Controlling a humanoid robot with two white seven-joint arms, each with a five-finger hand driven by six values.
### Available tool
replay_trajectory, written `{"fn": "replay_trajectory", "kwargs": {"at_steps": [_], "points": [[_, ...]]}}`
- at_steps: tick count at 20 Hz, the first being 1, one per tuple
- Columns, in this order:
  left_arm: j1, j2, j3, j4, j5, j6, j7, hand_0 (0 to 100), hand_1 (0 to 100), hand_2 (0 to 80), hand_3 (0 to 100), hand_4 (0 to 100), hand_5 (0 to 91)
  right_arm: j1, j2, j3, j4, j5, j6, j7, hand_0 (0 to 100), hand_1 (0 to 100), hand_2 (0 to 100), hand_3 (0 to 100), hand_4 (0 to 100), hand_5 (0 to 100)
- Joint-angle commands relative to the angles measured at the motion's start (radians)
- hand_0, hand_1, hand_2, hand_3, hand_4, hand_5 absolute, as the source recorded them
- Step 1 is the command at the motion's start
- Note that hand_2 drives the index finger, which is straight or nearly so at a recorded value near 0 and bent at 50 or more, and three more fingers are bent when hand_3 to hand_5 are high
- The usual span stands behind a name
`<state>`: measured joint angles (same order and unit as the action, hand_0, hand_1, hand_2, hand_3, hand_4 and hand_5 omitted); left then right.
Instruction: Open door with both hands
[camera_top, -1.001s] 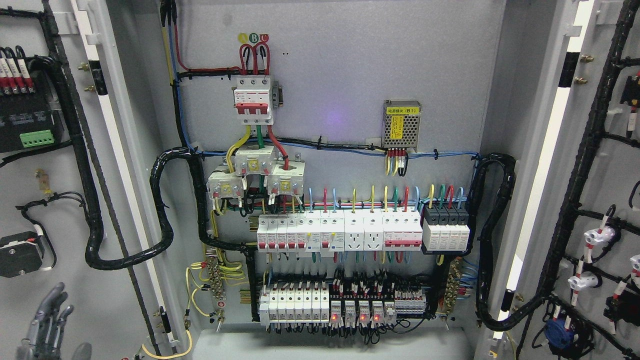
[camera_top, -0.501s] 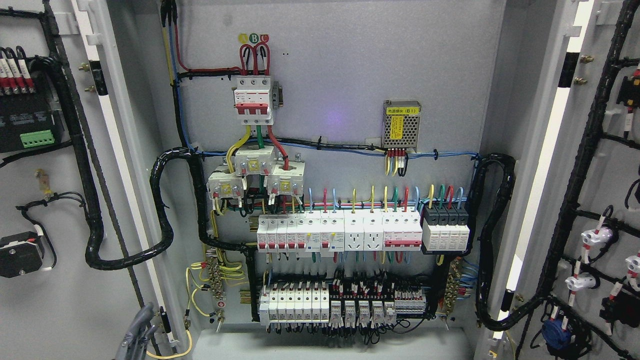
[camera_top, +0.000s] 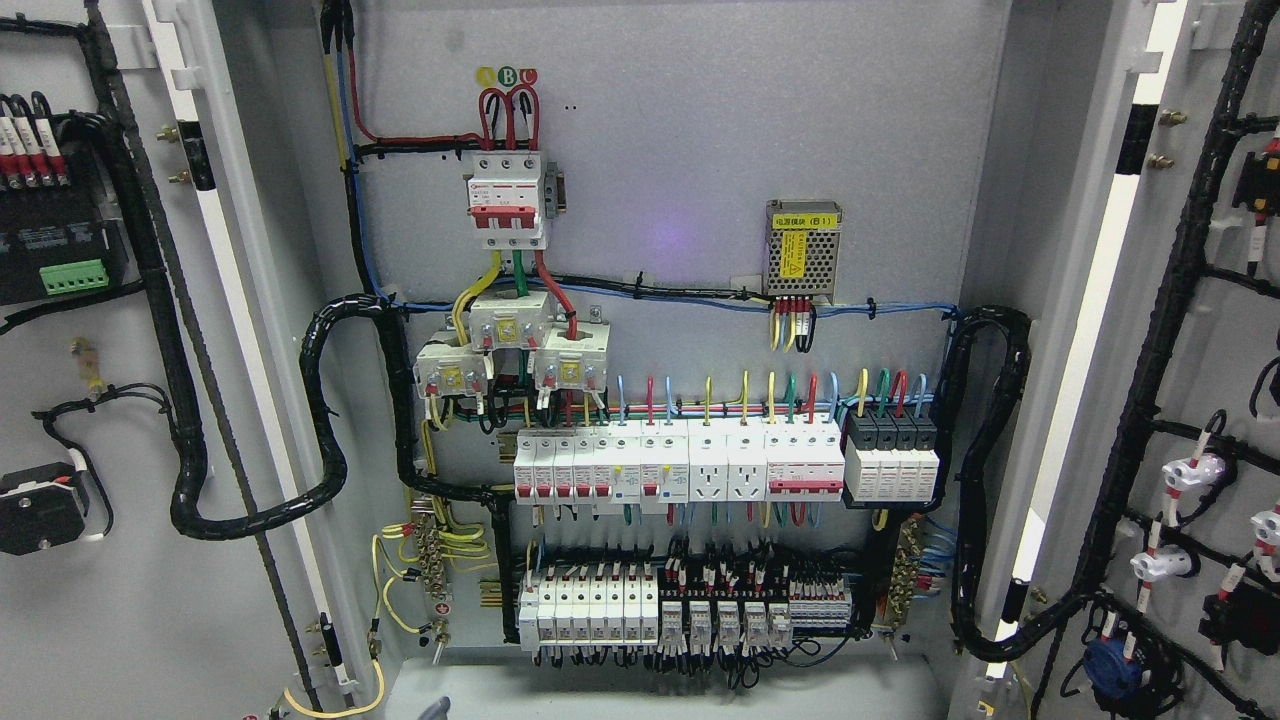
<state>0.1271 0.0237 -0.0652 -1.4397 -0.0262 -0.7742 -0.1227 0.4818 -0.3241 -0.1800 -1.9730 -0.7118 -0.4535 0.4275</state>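
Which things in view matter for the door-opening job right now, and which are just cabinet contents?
Belongs to the job:
left door, swung open
right door, swung open
a hand's fingertip at the bottom edge

Just cabinet contents:
main breaker
power supply
breaker row
black cable conduit

Both grey doors (camera_top: 130, 600) stand open (wiring exposed).

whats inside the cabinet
Inside the cabinet: a red breaker up top, a mesh power supply, rows of white breakers, terminal blocks and black cable looms. What lies behind the breakers is covered. Both doors stand open.
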Motion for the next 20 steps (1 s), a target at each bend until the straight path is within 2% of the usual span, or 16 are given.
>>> {"fn": "replay_trajectory", "kwargs": {"at_steps": [1,5,8,10,13,16,19,20], "points": [[0.034,-0.094,-0.024,0.442,-0.052,-0.887,-0.002,12,56,0.0,0,0,0.0,0.005,-0.035,0.350,0.310,0.060,0.001,0.000,6,14,0,0,0,0],[-0.030,-0.110,0.031,0.822,-0.052,-0.886,-0.003,12,56,0.0,0,0,0.0,0.001,-0.021,0.450,0.495,0.060,-0.001,0.000,6,14,0,0,0,0],[-0.099,-0.119,0.068,1.109,-0.052,-0.886,-0.003,12,56,0.0,0,0,0.0,0.001,0.025,0.478,0.647,0.080,-0.001,0.000,6,14,0,0,0,0],[-0.150,-0.117,0.068,1.282,-0.047,-0.876,-0.003,12,56,0.0,0,0,0.0,-0.005,0.069,0.487,0.783,0.129,-0.001,0.000,6,14,0,0,0,0],[-0.214,-0.116,0.068,1.507,-0.043,-0.835,-0.002,12,56,0.0,0,0,0.0,-0.041,0.163,0.478,1.013,0.225,-0.001,0.000,6,14,0,0,0,0],[-0.227,-0.108,0.068,1.584,-0.041,-0.716,-0.002,12,56,0.0,0,0,0.0,-0.093,0.246,0.471,1.222,0.242,-0.001,-0.001,6,14,0,0,0,0],[-0.227,-0.090,0.070,1.582,-0.038,-0.469,-0.002,12,56,0.0,0,0,0.0,-0.129,0.273,0.478,1.396,0.256,0.010,-0.001,6,14,0,0,0,0],[-0.227,-0.082,0.070,1.584,-0.037,-0.382,-0.003,12,56,0.0,0,0,0.0,-0.147,0.296,0.473,1.466,0.261,0.012,-0.001,6,14,0,0,0,0]]}}
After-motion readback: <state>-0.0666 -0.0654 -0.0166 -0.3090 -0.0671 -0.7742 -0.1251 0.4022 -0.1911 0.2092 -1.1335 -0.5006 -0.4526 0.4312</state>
